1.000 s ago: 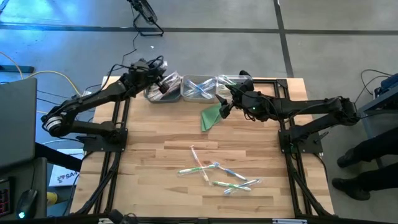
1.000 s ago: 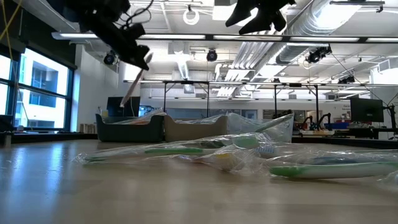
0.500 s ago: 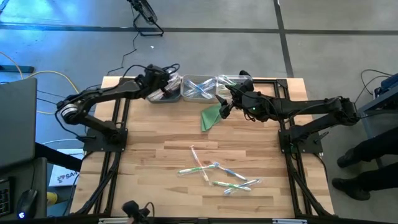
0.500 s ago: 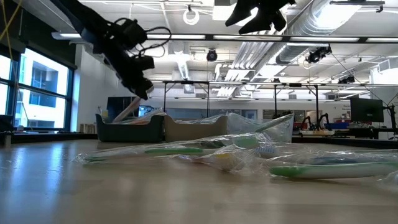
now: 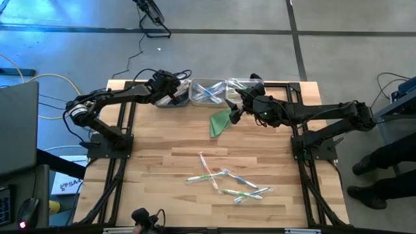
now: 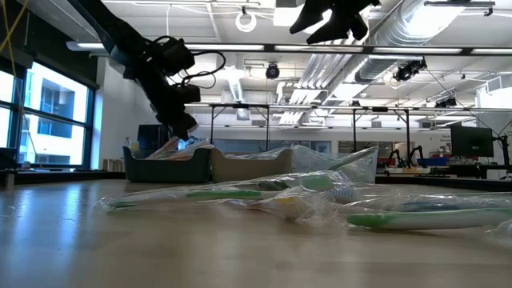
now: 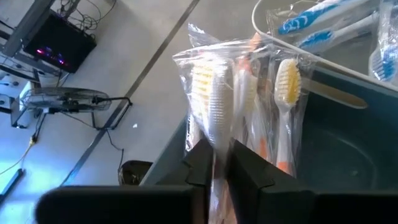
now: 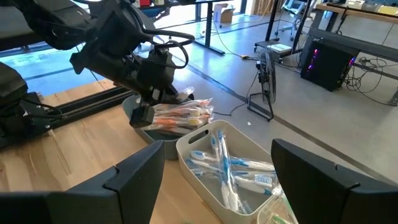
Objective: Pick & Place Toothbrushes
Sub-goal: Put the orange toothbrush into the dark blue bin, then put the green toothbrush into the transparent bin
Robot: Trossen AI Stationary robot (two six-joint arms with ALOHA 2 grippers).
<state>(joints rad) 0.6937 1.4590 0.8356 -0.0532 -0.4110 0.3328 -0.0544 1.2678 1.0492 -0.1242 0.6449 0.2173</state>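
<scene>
Over the dark bin at the upper left of the high view, the left end effector lowers a wrapped pink-orange toothbrush onto the packets already heaped inside. The risk, as a judgement, is that the slippery wrapper catches on a finger when let go and drags the packet back out, or that it settles on the heap and slides over the bin's rim onto the worktop. In the left wrist view the fingers stand close together with the packet between them, so the grip looks narrow and grasping the wrapped toothbrush (whether it has begun to loosen cannot be told). The right end effector waits spread wide and holding nothing, right of centre in the high view, just beside the green cloth. More toothbrushes lie scattered low in the frame, well apart from both arms; blue ones fill the white bin.
</scene>
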